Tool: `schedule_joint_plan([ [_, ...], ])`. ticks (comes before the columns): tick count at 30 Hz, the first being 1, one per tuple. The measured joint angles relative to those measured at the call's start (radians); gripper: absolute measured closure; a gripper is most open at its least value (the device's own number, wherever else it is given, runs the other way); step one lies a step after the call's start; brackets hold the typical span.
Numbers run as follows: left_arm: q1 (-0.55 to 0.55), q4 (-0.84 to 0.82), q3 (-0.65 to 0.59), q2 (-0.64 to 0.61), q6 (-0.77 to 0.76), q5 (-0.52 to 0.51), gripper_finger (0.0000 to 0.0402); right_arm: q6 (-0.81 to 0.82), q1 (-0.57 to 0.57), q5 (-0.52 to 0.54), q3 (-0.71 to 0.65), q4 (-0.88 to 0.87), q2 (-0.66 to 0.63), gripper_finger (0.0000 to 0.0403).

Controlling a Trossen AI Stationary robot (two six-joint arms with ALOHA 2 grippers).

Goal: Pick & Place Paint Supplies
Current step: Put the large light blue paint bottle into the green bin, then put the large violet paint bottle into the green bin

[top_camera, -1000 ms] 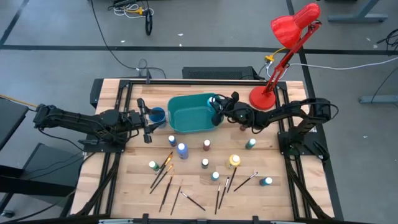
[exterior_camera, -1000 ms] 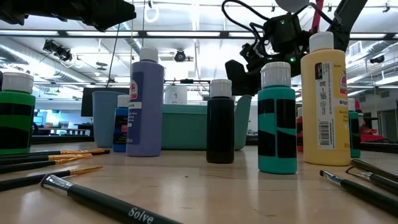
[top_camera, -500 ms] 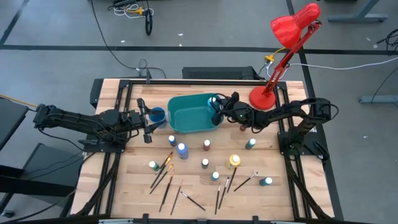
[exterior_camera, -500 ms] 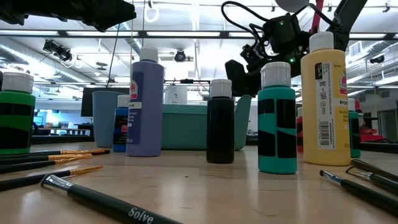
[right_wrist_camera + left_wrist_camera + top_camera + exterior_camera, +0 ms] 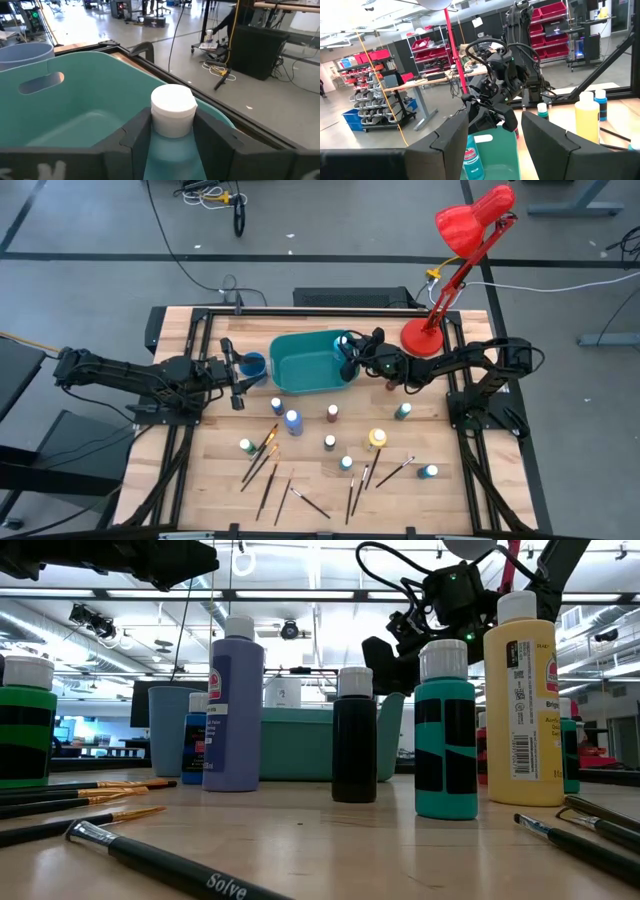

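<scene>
My right gripper (image 5: 349, 356) reaches level over the right end of the teal bin (image 5: 285, 340). A teal paint bottle (image 5: 172, 155) with a white cap (image 5: 173, 107) stands upright between its fingers, inside the bin; it also shows in the left wrist view as the bottle (image 5: 471, 157) below those fingers. My left gripper (image 5: 238, 383) waits open beside the small blue cup (image 5: 252, 365), touching nothing. Several more paint bottles (image 5: 292, 420) stand on the table, and several brushes (image 5: 265, 458) lie flat there. My right gripper has one finger (image 5: 131, 135) on each side of the bottle's shoulder (image 5: 155, 142), just under the cap, coming level from the table's right. The bottle is upright. I cannot tell whether the fingers touch it, nor whether its base rests on the bin's floor.
A red desk lamp stands with its base (image 5: 422, 338) at the far right, close behind my right arm. A yellow bottle (image 5: 377, 438), a brown one (image 5: 333, 413) and a green one (image 5: 402, 411) stand mid-table. Brushes (image 5: 395, 470) lie near the front edge.
</scene>
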Motion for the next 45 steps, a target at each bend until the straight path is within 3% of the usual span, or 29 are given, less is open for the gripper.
schedule_joint_plan([
  [20, 0.000, -0.052, -0.001, 0.000, -0.067, 0.022, 0.0207, -0.136, 0.063, -0.004, -0.002, -0.003, -0.161, 0.0254],
  [32, 0.000, -0.105, -0.001, 0.018, -0.095, 0.301, 0.0207, -0.120, 0.173, -0.456, -0.002, 0.077, -0.298, 0.0254],
  [37, 0.000, -0.096, -0.001, 0.104, -0.100, 0.402, 0.0207, -0.121, 0.199, -0.523, -0.002, 0.125, -0.302, 0.0254],
  [45, 0.000, 0.020, -0.001, 0.341, -0.061, 0.452, 0.0207, -0.121, 0.201, -0.522, -0.002, 0.125, -0.302, 0.0254],
])
